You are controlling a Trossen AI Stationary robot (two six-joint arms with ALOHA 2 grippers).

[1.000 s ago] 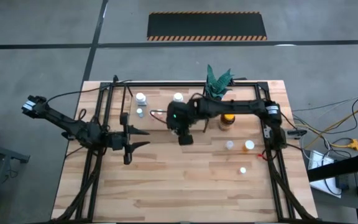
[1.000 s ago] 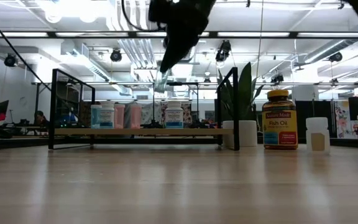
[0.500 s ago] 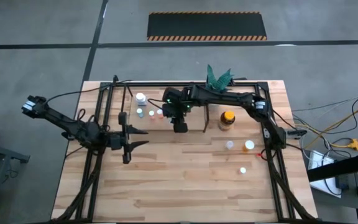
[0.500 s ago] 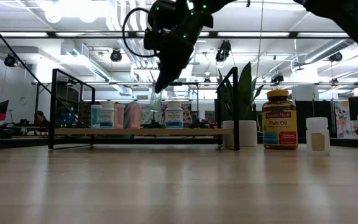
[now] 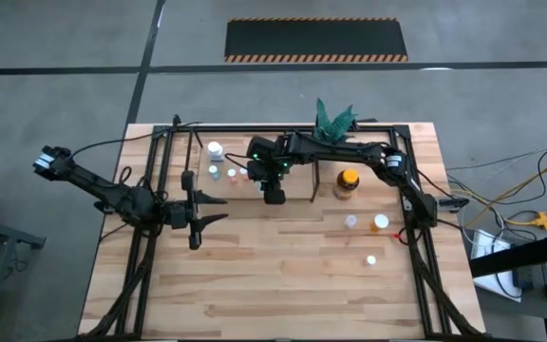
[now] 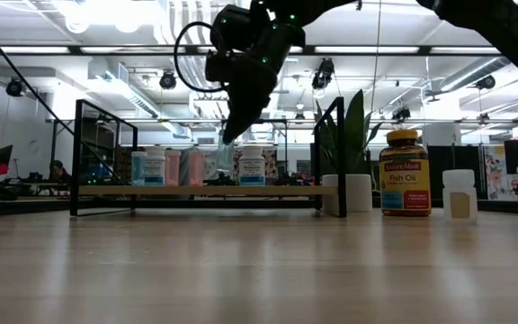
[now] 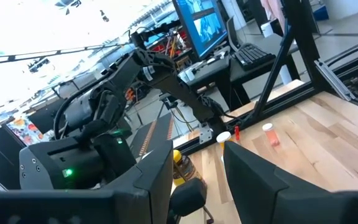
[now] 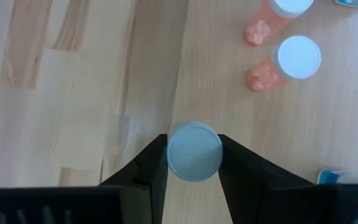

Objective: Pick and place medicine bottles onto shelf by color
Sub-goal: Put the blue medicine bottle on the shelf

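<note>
My right hand (image 8: 193,163) is clamped on a pale-capped bottle (image 8: 194,151), held upright above the shelf (image 5: 297,185) with its base not yet on the panel. Two pink bottles (image 8: 284,62) stand near it on the shelf, with the blue-labelled ones further along the row. Risk: if I let go before the base is down flat, the bottle may tip. A sideways drift while descending could knock the pink pair. My left hand (image 5: 196,213) waits with its fingers apart beside the shelf's left bars. More bottles, including the amber one (image 5: 348,182), stand on the table (image 5: 283,285) right of the shelf.
</note>
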